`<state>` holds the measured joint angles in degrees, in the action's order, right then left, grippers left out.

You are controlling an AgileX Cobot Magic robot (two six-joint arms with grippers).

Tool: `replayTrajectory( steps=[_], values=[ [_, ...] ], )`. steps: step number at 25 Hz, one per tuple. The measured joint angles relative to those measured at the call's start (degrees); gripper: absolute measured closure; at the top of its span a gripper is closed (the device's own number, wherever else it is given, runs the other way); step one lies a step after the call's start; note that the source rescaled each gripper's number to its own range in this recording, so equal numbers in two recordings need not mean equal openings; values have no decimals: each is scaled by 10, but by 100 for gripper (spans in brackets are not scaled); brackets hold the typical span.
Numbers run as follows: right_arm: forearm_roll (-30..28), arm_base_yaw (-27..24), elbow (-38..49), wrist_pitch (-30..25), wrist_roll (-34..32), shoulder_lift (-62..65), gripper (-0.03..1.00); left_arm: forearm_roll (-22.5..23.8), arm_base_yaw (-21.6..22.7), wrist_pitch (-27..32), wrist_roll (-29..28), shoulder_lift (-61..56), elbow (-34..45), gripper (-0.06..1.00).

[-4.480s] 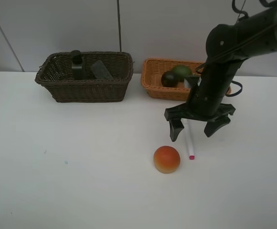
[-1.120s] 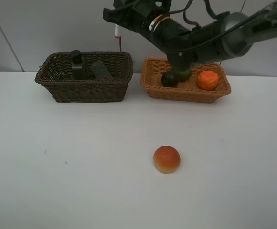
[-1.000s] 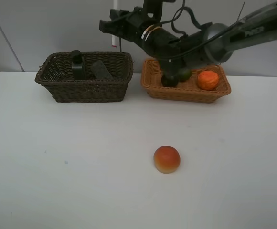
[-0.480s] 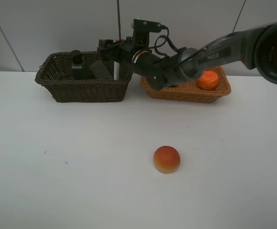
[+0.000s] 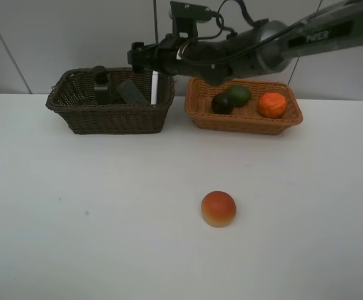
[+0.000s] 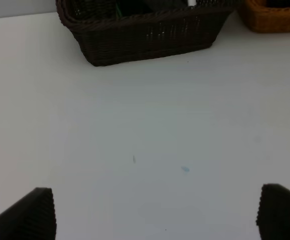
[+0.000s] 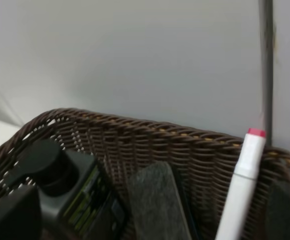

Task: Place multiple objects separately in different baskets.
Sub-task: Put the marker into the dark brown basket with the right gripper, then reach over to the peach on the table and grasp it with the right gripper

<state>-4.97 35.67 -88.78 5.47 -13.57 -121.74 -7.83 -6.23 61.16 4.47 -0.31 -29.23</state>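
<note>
My right gripper (image 5: 151, 61) hovers open over the right end of the dark brown basket (image 5: 81, 115), having reached across the middle. The white pink-tipped marker (image 5: 154, 88) leans upright against that basket's wall, free of the fingers. In the right wrist view the marker (image 7: 241, 187) stands beside the black eraser block (image 7: 157, 202) and the dark pump bottle (image 7: 72, 195), with the right gripper (image 7: 147, 220) spread wide above them. The light orange-tan basket (image 5: 244, 122) holds a dark mangosteen (image 5: 221, 104), a green fruit (image 5: 238, 94) and a tangerine (image 5: 271, 105). A red-orange peach (image 5: 218, 208) lies on the table. My left gripper (image 6: 157, 220) is open and holds nothing.
The white table (image 5: 75, 219) runs wide in front of both baskets, and a grey wall stands right behind them. The left wrist view shows the dark basket (image 6: 145, 32) ahead and a corner of the light basket (image 6: 275, 17).
My right gripper went from shut to open and let go of the marker, which now rests in the dark basket. The gripper has lifted a little since. The left arm has not moved.
</note>
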Motion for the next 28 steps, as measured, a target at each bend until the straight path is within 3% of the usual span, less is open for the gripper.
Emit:
replayTrajectory(
  steps=[10, 15, 19, 26, 28],
  values=[
    [-5, -1, -4, -515, 29, 124, -3, 0, 0, 0, 0, 0, 0, -4],
    [-7, -1, -4, -696, 85, 131, -3, 0, 0, 0, 0, 0, 0, -4],
    [22, -1, 0, -749, 102, 132, -3, 0, 0, 0, 0, 0, 0, -4],
    [91, 0, 73, -750, 122, 133, -3, 0, 0, 0, 0, 0, 0, -4],
    [97, 0, 116, -728, 127, 133, -3, 0, 0, 0, 0, 0, 0, -4]
  ],
)
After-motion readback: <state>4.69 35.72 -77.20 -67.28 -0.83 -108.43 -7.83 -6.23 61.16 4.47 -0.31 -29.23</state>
